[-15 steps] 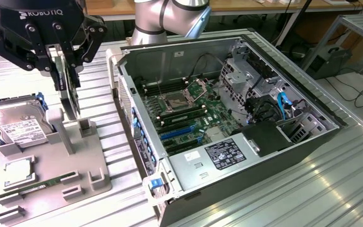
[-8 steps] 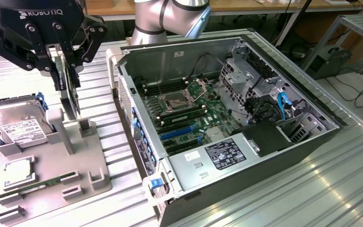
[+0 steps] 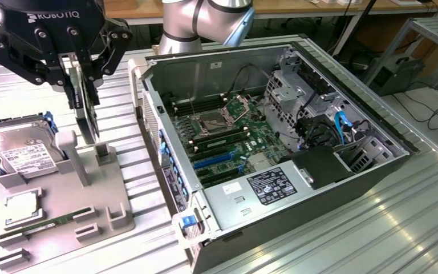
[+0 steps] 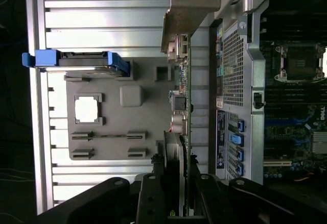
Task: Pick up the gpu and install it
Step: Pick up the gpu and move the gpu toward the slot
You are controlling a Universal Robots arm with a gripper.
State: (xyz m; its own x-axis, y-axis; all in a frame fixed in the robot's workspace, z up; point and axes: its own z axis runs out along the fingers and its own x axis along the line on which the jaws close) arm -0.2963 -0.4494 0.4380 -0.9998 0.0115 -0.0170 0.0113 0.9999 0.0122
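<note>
Gripper (image 3: pixel 84 80) pinching the gpu (image 3: pixel 89 120) between partly closed jaws, card hanging upright over grey tray (image 3: pixel 59 197), computer case (image 3: pixel 196 74) sitting at three o'clock.

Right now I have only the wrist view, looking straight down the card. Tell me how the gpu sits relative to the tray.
Observer: The gpu hangs upright, clamped in the fingers, over the grey tray. I cannot tell whether its lower edge clears the slotted stand.
Operator: Now report the expansion slots inside the case.
Observer: In the open computer case, the blue slots on the motherboard look empty.
</note>
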